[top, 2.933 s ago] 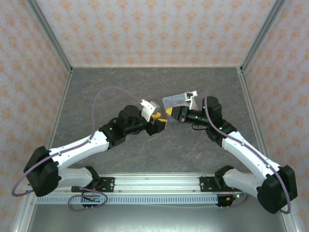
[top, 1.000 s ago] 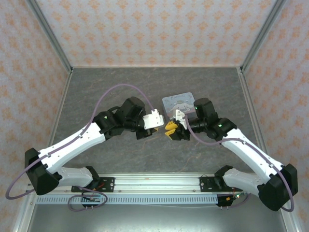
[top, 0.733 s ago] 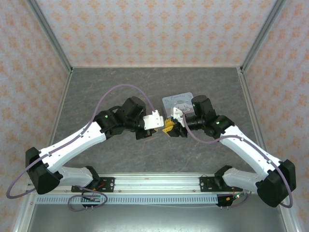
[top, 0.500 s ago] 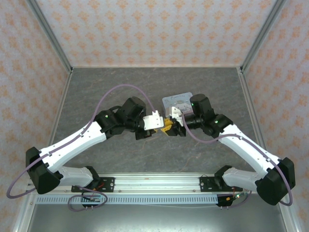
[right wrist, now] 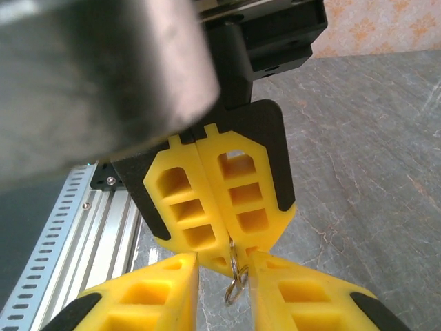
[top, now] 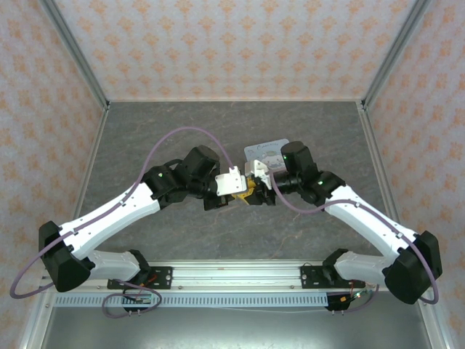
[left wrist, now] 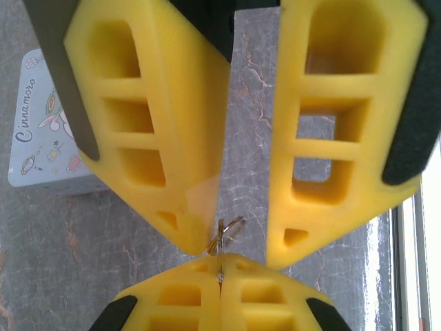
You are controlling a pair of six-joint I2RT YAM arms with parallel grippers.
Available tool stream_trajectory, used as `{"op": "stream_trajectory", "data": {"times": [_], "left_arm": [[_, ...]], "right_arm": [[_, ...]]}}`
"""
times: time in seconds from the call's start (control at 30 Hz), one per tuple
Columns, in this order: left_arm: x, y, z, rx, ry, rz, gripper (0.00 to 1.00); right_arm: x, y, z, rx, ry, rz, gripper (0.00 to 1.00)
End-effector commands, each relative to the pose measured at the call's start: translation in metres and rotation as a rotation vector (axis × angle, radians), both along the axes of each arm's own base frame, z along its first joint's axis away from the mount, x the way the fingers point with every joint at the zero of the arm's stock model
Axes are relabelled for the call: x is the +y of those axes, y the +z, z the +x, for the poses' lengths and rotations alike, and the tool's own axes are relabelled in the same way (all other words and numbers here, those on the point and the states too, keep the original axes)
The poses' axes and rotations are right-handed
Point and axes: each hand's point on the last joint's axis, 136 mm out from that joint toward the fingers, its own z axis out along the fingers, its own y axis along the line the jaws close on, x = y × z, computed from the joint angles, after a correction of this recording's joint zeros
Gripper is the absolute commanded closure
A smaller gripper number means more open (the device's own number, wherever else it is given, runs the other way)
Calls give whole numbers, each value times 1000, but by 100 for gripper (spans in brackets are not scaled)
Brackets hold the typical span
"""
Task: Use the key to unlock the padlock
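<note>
Yellow left claw [left wrist: 220, 265] clamped shut on the key ring [left wrist: 224, 231], ring poking out the tip | right claw [right wrist: 222, 270] part open, straddling that ring, gripping nothing | step: handing it over, I reckon | next you'd close right squarely, then let left go

Yellow pincer pads [left wrist: 158, 103], blue cartoon tin [left wrist: 41, 148]

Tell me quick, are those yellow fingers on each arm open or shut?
Left gripper: shut, pinching a small metal ring.
Right gripper: open, fingers either side of that ring.
</note>
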Motion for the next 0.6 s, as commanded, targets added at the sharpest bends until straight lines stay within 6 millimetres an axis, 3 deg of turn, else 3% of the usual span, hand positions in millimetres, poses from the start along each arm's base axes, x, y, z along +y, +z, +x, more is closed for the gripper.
{"op": "stream_trajectory", "data": {"times": [0.0,0.57], "left_arm": [[-3,8,-2,-8,-18,-10,100],[-1,7,-1,-6,-14,5,100]], "right_arm": [[5,4,-3,-3,32,30,76],[-3,-13,-2,10,-3,-48,100]]}}
